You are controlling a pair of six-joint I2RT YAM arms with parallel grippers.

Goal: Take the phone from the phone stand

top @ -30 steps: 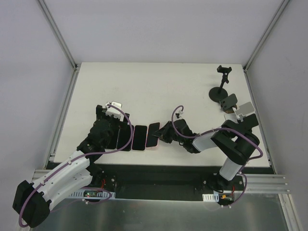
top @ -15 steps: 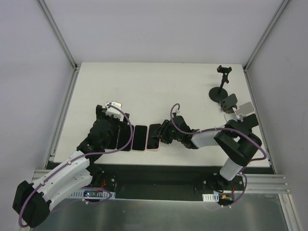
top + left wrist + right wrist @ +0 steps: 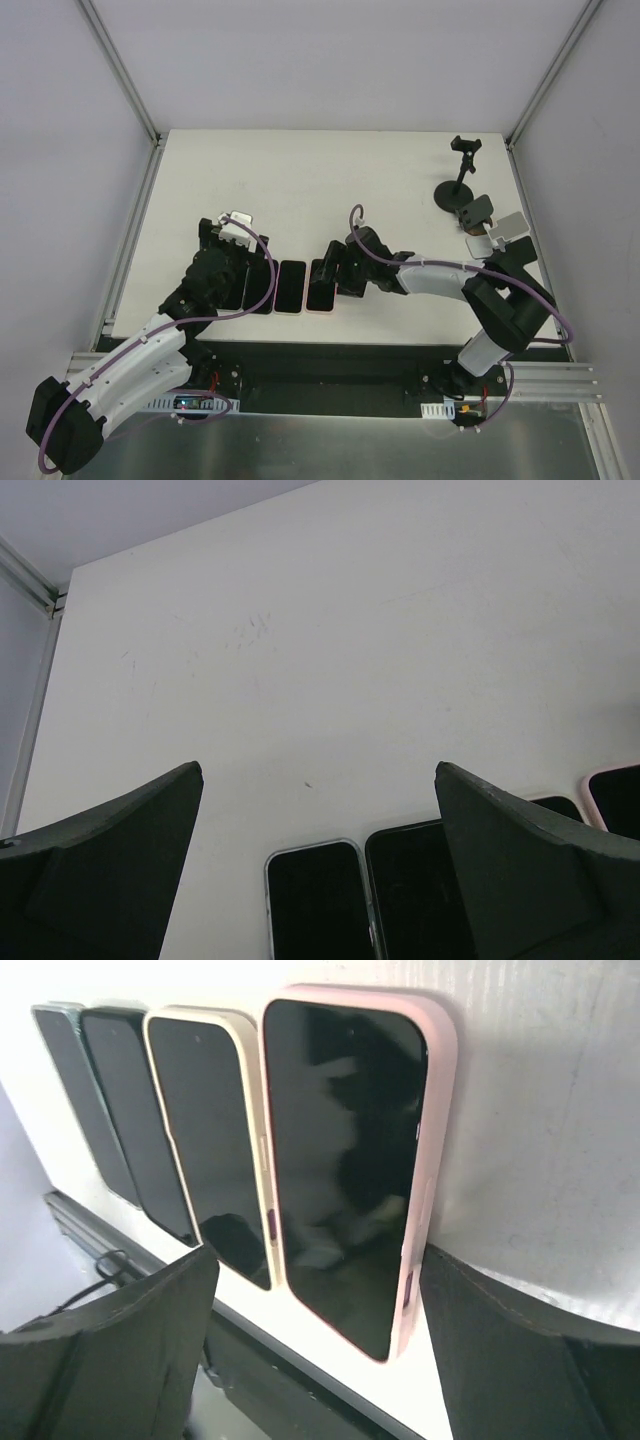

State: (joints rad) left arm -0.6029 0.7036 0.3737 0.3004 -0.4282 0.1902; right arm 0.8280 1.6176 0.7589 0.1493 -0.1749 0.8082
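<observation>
The black phone stand (image 3: 461, 178) rises from its round base at the far right of the table, and its clamp holds nothing. The phone (image 3: 320, 285) (image 3: 350, 1160), in a pink case, lies flat, screen up, at the right end of a row of phones. My right gripper (image 3: 336, 270) (image 3: 318, 1260) is open low over it, its fingers on either side of the phone's near end; the right finger (image 3: 500, 1340) is close beside the case. My left gripper (image 3: 240, 262) (image 3: 320, 770) is open above the row's left end and holds nothing.
Left of the pink phone lie a cream-cased phone (image 3: 205, 1130) and two dark phones (image 3: 315, 900) (image 3: 420, 890). A small black and grey fixture (image 3: 492, 220) sits by the right edge, near the stand. Metal rails border the table.
My right gripper has opened and let go of the pink phone, which now lies in the row. The right wrist moved slightly left and away. The left arm has not moved.
</observation>
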